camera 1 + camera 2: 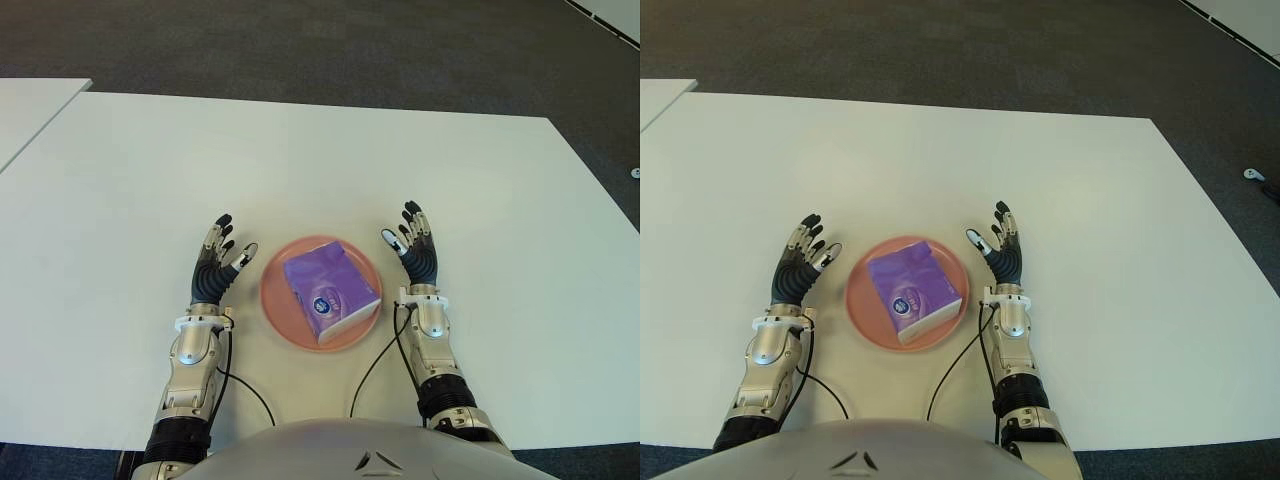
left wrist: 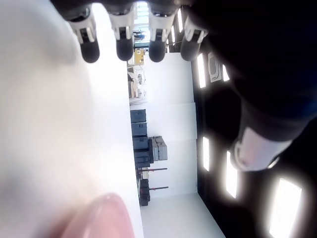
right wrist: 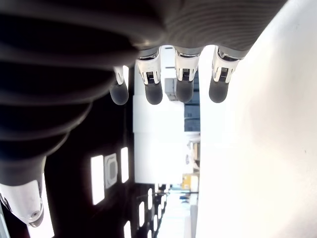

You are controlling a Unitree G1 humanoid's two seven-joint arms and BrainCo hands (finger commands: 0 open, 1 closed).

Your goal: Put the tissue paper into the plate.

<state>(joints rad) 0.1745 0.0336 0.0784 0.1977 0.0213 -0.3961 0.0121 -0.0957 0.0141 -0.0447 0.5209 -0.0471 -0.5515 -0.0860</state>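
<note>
Two robot hands are flanking a salmon-pink plate [image 1: 282, 322] on the white tabletop [image 1: 300, 160], and neither is holding anything. The purple tissue paper pack [image 1: 331, 292] is lying inside the plate, turned at an angle, its white side edge facing the robot. The left robot hand [image 1: 218, 263] is showing just beside the plate's left rim, fingers spread and pointing away from the robot; the right robot hand [image 1: 415, 250] is showing just beside the right rim in the same released pose.

Both eye views are giving the whole layout: plate, pack and both forearms, with dark carpet [image 1: 330, 50] beyond the tabletop's far edge. The left wrist view is adding four straightened fingertips [image 2: 124, 47] with nothing between them, a blurred pink edge of the plate at one corner, and distant room furniture and ceiling lights. The right wrist view is likewise showing extended fingertips [image 3: 152, 89] above the white surface, but no plate or pack.
</note>
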